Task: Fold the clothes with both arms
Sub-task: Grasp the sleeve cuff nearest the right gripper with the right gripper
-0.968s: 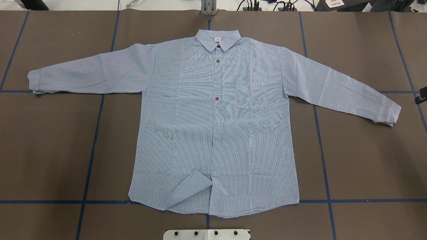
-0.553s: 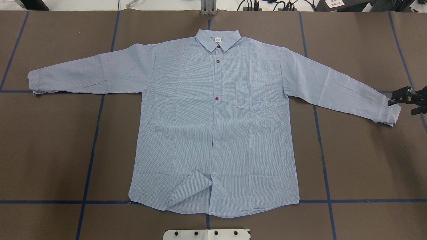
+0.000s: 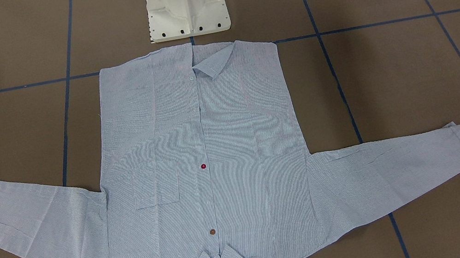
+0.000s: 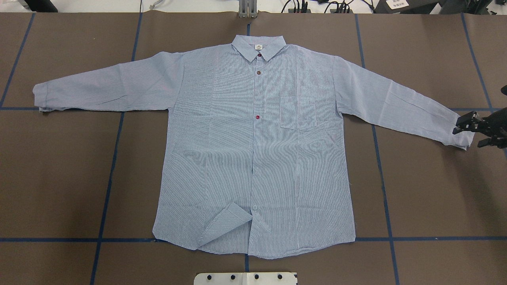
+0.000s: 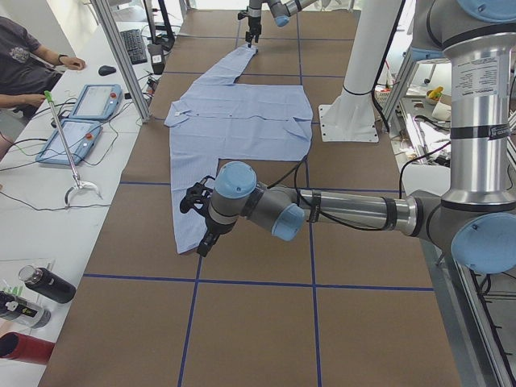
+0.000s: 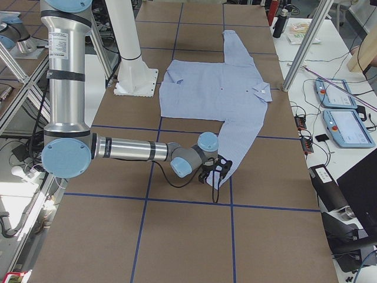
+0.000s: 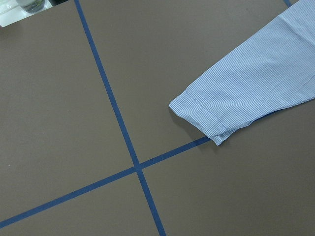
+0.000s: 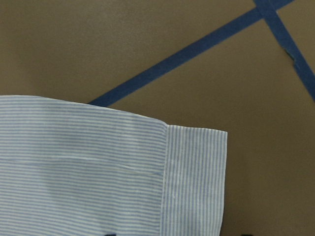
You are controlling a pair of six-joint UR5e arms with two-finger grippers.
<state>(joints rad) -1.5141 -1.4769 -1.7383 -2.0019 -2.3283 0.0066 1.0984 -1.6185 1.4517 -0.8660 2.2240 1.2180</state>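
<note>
The light blue striped shirt lies flat and face up on the brown table, collar at the far side and both sleeves spread out. One hem corner is turned up. My right gripper is open at the right sleeve's cuff, one finger over the cuff and the other past its end. The right wrist view shows that cuff close below. My left gripper shows only in the exterior left view, beside the left cuff. I cannot tell if it is open.
The white pedestal base stands at the near table edge by the shirt's hem. Blue tape lines cross the table. An operator's bench with tablets and bottles runs along the far side.
My right gripper has come in from the right edge of the overhead view and now sits at the right sleeve's cuff. The shirt has not moved.
</note>
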